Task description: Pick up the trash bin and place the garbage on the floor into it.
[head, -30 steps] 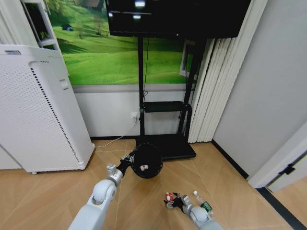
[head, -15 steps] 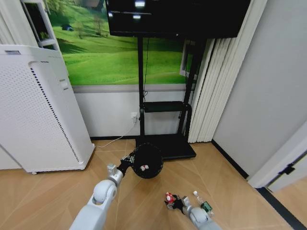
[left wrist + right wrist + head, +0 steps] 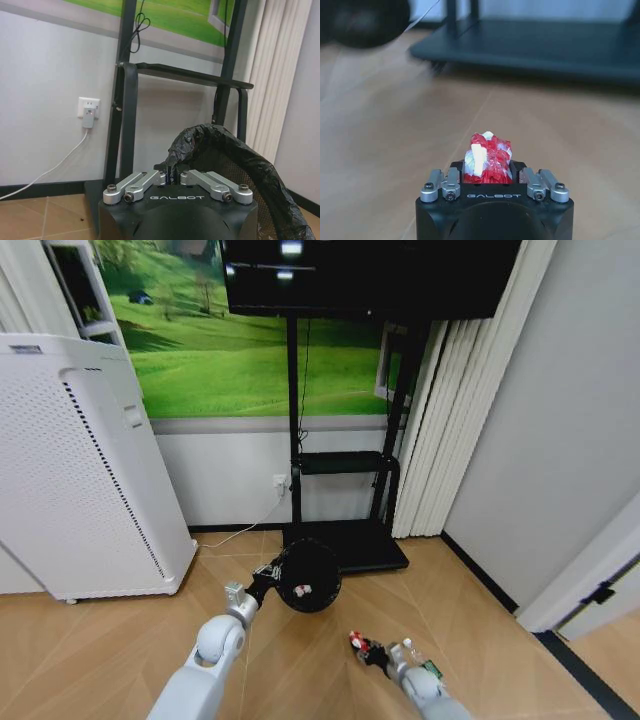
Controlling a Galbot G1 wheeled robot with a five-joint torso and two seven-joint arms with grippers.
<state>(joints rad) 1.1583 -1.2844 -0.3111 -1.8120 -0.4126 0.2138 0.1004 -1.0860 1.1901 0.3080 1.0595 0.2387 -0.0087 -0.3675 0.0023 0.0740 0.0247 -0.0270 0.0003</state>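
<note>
L gripper [image 3: 172, 176] clamped on trash bin [image 3: 307, 576] rim, wrist view | R gripper [image 3: 488, 170] closed on red-white garbage [image 3: 488, 157] | head view: bottle [image 3: 420, 662] on floor [image 3: 300, 660], near right

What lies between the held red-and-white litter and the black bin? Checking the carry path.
Bare parquet floor in the head view, between the red-and-white crumpled wrapper in the right gripper and the round black bag-lined bin.
</note>
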